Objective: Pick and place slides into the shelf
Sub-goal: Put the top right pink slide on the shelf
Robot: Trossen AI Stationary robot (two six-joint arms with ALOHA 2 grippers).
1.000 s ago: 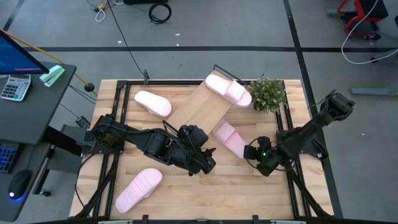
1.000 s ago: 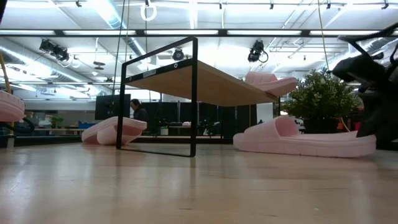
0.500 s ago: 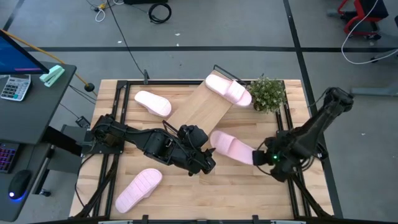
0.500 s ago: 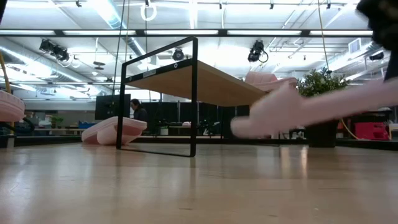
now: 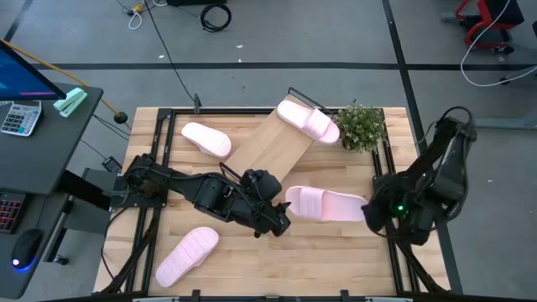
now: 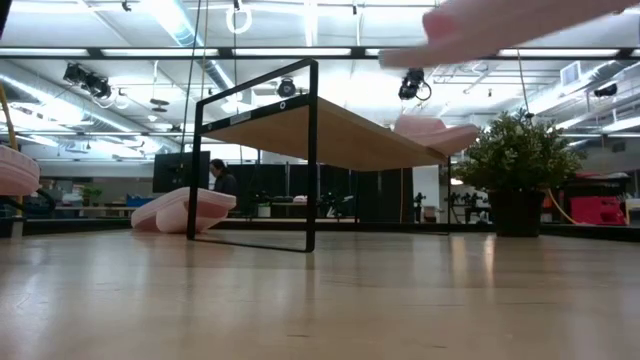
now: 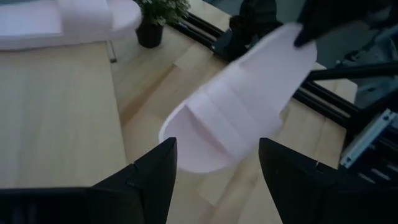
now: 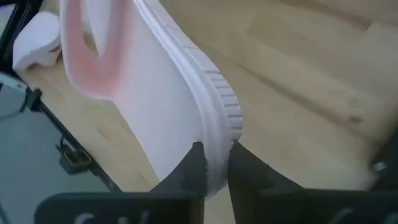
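Within a second the right gripper point(image 5: 370, 210), clamped on the heel of one slide point(image 5: 325, 204), had lifted it off the tabletop, ready for the shelf point(image 5: 270, 145); the left gripper point(image 5: 281, 220), fingers parted, waited alongside.

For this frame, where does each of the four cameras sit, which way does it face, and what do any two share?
High: overhead, straight down; both arms, shelf, right hand gripping the lifted slide.
Low: tabletop height, level across; shelf, lifted slide at top, no arm clearly visible.
Left wrist: past the left hand, fingers apart, at that slide.
Right wrist: own fingers clamping the sole.
All four share the lifted slide.
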